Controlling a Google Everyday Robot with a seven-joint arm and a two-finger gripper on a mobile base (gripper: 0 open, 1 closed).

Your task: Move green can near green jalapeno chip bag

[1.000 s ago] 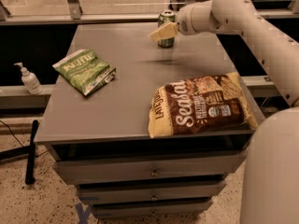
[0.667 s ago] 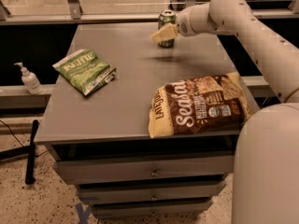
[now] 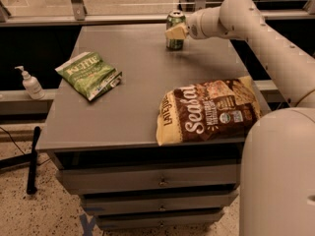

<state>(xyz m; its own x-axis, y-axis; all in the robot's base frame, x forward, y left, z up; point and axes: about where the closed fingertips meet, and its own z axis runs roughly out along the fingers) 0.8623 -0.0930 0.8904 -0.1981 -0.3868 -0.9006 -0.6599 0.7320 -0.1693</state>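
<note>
The green can [image 3: 174,23] stands upright at the far edge of the grey table [image 3: 133,107], right of centre. My gripper [image 3: 176,32] reaches in from the right and is closing around the can, with one pale finger [image 3: 177,32] across its front. The green jalapeno chip bag [image 3: 88,74] lies flat on the left side of the table, well apart from the can.
A large brown "Sea Salt" chip bag [image 3: 209,110] lies at the table's front right, overhanging the edge. My arm [image 3: 266,38] spans the right side. A hand-sanitizer bottle [image 3: 30,83] stands on a ledge left of the table. Drawers sit below the tabletop.
The gripper stays at the can with almost no movement. The arm behind it has shifted slightly.
</note>
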